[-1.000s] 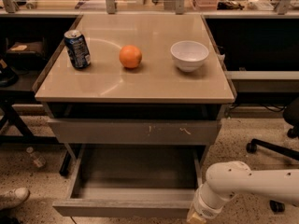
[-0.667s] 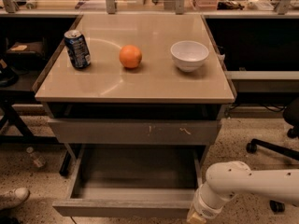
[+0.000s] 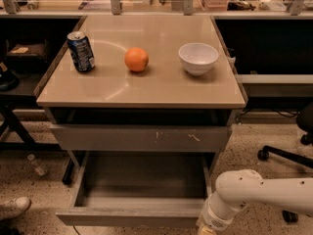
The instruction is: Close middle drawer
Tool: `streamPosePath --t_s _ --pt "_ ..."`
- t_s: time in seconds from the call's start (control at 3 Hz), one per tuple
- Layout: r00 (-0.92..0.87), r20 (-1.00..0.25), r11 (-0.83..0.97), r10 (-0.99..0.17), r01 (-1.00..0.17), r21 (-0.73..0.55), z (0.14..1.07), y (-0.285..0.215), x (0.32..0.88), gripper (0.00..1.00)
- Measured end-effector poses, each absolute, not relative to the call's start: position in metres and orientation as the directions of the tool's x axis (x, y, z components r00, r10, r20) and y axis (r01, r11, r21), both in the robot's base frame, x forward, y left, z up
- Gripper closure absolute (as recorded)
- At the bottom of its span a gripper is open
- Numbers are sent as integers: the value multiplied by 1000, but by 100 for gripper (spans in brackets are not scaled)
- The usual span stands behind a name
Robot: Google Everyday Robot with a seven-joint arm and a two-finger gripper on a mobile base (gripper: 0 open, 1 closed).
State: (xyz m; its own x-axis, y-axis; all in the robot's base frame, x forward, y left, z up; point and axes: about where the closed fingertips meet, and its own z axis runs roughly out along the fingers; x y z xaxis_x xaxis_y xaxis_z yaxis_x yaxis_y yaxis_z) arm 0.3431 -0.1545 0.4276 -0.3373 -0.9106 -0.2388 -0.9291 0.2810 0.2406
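– End effector (image 3: 205, 229) position?
– Bottom edge, by the right front corner of the pulled-out middle drawer (image 3: 129, 217); open or closed, cannot tell.
– Handling?
– Probably stiff, light, empty; push its plain front. Nothing blocks it. Farther: scratched drawer front (image 3: 142, 138), then surface (image 3: 161, 84) with soda can (image 3: 80, 51), orange (image 3: 136, 59), white bowl (image 3: 198, 58).

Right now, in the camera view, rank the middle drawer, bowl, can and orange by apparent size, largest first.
1. middle drawer, by far.
2. bowl.
3. can, close to the bowl: taller, narrower.
4. orange.
The gripper is at the bottom edge, by the drawer's front right corner.
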Motion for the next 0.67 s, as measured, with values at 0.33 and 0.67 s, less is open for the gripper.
streamPosePath --t_s 0.33,0.67 --pt "-337 -239 281 -911 -929 241 428 -154 343 0" --pt "-337 -239 281 -911 -929 241 428 -154 343 0"
